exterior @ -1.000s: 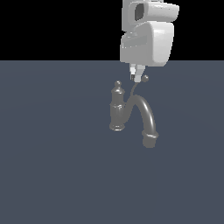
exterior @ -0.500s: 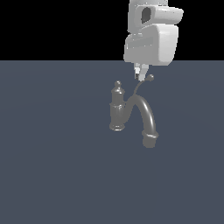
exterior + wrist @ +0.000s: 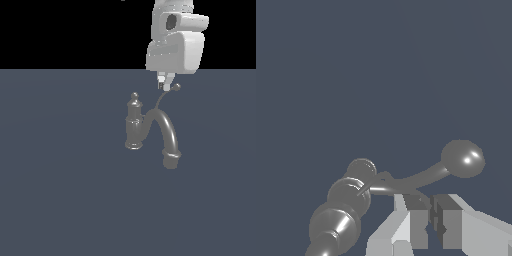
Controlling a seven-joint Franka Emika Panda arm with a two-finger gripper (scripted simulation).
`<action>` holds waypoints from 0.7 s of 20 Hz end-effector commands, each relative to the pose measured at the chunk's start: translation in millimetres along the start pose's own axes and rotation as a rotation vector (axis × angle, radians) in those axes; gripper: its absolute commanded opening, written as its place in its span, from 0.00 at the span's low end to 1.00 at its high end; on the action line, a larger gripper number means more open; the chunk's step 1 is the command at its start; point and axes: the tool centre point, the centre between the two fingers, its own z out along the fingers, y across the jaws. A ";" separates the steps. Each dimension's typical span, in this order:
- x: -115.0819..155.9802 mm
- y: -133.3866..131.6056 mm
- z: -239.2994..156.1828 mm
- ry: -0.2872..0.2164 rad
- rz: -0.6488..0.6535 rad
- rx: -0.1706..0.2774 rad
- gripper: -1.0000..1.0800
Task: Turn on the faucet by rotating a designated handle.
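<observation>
Spout: the thick arched spout [image 3: 167, 134] curved from the post toward the near side of the floor [image 3: 65, 200], its collared mouth pointing down, the nearest part of the faucet in the exterior view.
Faucet: the faucet [image 3: 134, 125] stood upright near the middle of the floor, its turned post topped by a knob finial [image 3: 134, 95].
Handle: the thin curved handle [image 3: 161, 100] rose from behind the post toward the exterior view's right, ending in a ball tip [image 3: 176, 87]; in the wrist view the handle [image 3: 421, 176] swept from the post to the ball.
Gripper: the gripper [image 3: 164, 86] pointed straight down, fingers almost together with a narrow gap, gripping nothing; its tips sat just beside the ball, contact unclear. Wrist view: gripper [image 3: 432, 220] close by the lever.
Arm: the white arm [image 3: 175, 47] hung vertically above the handle, farthest back.
</observation>
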 end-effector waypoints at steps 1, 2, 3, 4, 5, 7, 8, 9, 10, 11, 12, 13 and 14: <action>20.2 -0.5 1.0 0.003 0.025 0.000 0.00; 23.1 -2.6 1.0 0.003 0.026 0.000 0.00; 25.9 -4.6 1.0 0.003 0.027 0.000 0.00; 28.8 -6.6 1.1 0.003 0.028 0.000 0.00; 31.6 -8.6 1.1 0.003 0.029 0.000 0.00; 37.2 -12.7 1.2 0.003 0.031 0.000 0.00; 40.0 -14.6 1.2 0.003 0.032 0.000 0.00; 42.8 -16.6 1.3 0.003 0.032 0.000 0.00; 45.5 -18.6 1.3 0.003 0.033 0.000 0.00; 48.3 -20.5 1.3 0.003 0.034 -0.001 0.00; 51.0 -22.5 1.3 0.003 0.035 -0.001 0.00; 53.8 -24.4 1.4 0.003 0.036 -0.001 0.00; 56.4 -26.3 1.4 0.003 0.037 -0.001 0.00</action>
